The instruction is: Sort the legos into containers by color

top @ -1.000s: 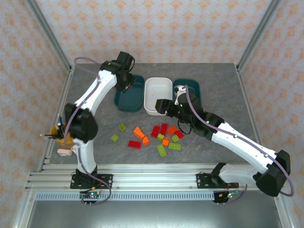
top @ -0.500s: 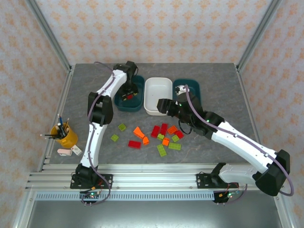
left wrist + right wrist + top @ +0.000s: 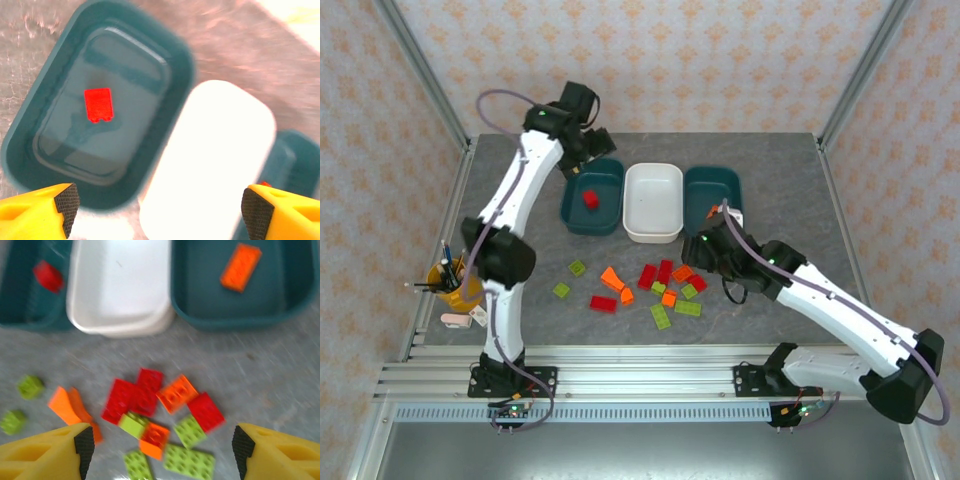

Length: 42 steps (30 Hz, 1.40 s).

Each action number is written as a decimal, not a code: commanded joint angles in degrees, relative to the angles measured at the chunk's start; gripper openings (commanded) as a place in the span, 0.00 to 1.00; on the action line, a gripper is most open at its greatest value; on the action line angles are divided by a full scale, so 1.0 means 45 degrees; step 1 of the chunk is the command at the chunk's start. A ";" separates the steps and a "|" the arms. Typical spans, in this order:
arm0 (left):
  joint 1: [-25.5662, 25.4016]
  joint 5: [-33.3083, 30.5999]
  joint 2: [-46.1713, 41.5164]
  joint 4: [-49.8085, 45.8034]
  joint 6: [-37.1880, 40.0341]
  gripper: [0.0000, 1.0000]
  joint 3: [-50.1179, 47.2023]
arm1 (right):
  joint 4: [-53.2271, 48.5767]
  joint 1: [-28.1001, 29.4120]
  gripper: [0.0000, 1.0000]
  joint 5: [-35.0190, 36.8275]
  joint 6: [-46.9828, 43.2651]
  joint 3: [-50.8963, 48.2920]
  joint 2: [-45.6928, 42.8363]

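Three tubs stand side by side across the far middle of the counter (image 3: 520, 300): a left teal tub (image 3: 570, 212), a white tub (image 3: 653, 205) and a right teal tub (image 3: 728, 185), the white one touching or nearly touching both neighbours.

A single red brick (image 3: 589, 199) lies on the floor of the left teal tub, and the left wrist view shows it flat and near the tub's middle. An orange brick (image 3: 712, 211) lies in the right teal tub; in the right wrist view it sits tilted towards that tub's far right corner. The white tub holds no bricks.

The loose bricks (image 3: 661, 288) lie on the counter at 6 o'clock from the white tub. They form a tight cluster of red, orange and light green pieces, some overlapping. At 9 o'clock from the cluster lie an orange pair (image 3: 613, 278), a red brick (image 3: 602, 303) and two small green bricks (image 3: 577, 268).

The left arm (image 3: 520, 185) reaches to 11 o'clock of the left teal tub; its jaws are spread wide above that tub and grip nothing.

The right arm (image 3: 820, 300) ends between the right teal tub and the cluster, at 1 o'clock from the bricks. Its jaws are also spread apart and carry nothing.

A yellow cup of pens (image 3: 455, 285) stands at the counter's 9 o'clock edge.
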 commanded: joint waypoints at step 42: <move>-0.6457 -0.1259 -1.2917 0.4672 -0.1943 0.87 -1.6343 | 0.1999 -0.0448 0.54 -0.2231 0.6996 -0.1664 0.6532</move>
